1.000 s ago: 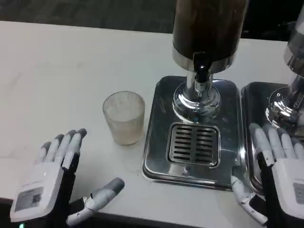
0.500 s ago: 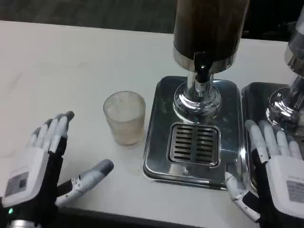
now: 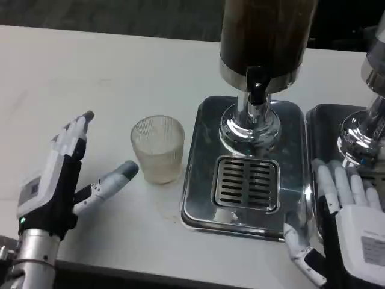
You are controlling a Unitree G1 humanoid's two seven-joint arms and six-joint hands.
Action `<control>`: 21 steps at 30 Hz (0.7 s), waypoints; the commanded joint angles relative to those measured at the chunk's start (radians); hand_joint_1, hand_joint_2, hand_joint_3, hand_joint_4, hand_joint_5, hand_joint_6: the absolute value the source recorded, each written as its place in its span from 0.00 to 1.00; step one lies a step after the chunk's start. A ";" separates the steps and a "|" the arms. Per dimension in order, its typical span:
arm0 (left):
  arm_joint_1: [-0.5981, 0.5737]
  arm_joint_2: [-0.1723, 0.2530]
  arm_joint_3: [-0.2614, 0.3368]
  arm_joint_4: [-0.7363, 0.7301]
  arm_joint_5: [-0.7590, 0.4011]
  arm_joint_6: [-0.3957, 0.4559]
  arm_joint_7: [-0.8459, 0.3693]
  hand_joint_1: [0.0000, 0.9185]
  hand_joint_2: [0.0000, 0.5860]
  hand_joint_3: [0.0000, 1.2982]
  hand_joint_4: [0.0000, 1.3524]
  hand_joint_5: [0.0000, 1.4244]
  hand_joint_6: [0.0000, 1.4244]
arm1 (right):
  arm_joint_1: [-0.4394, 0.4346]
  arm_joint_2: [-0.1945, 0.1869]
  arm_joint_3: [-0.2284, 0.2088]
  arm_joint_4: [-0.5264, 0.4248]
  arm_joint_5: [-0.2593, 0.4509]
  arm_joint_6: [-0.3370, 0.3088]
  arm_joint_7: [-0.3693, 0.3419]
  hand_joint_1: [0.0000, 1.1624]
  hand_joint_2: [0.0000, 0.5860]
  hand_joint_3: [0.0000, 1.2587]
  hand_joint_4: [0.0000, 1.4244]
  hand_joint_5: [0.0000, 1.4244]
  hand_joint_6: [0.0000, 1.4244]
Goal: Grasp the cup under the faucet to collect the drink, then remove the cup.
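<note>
My left hand has swung up and turned edge-on over the last second, thumb now pointing at the cup: reads as pre-grasp alignment, approach underway. Fingers spread apart, holding nothing, thumb tip just beside the cup's left wall, not touching. Cup stands upright on the table, just left of the drip tray and not yet under the faucet (looks empty, hard to be sure). My right hand is open too, over the tray's right edge, barely moved.
</note>
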 commanded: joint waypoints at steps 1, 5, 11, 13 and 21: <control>-0.110 0.012 -0.021 0.163 -0.056 -0.084 -0.106 0.00 0.04 0.00 0.00 0.00 0.00 | 0.002 0.002 0.004 -0.008 -0.009 0.007 -0.015 0.19 0.80 0.03 0.00 0.00 0.00; -0.191 0.004 -0.043 0.286 -0.060 -0.124 -0.131 0.07 0.03 0.00 0.00 0.00 0.00 | -0.002 0.005 0.010 -0.006 -0.010 0.010 -0.015 0.19 0.80 0.03 0.00 0.00 0.00; -0.266 -0.030 -0.059 0.390 -0.061 -0.138 -0.120 0.15 0.03 0.00 0.00 0.00 0.00 | 0.002 0.009 0.017 -0.011 -0.010 0.018 -0.015 0.19 0.80 0.03 0.00 0.00 0.00; -0.294 -0.050 -0.055 0.428 -0.076 -0.134 -0.125 0.17 0.03 0.00 0.00 0.00 0.00 | 0.004 0.013 0.021 -0.015 -0.012 0.022 -0.016 0.19 0.80 0.03 0.00 0.00 0.00; -0.362 -0.090 -0.081 0.509 -0.080 -0.138 -0.137 0.30 0.05 0.00 0.00 0.00 0.00 | 0.036 0.040 0.039 -0.038 -0.024 0.048 -0.027 0.19 0.80 0.03 0.00 0.00 0.00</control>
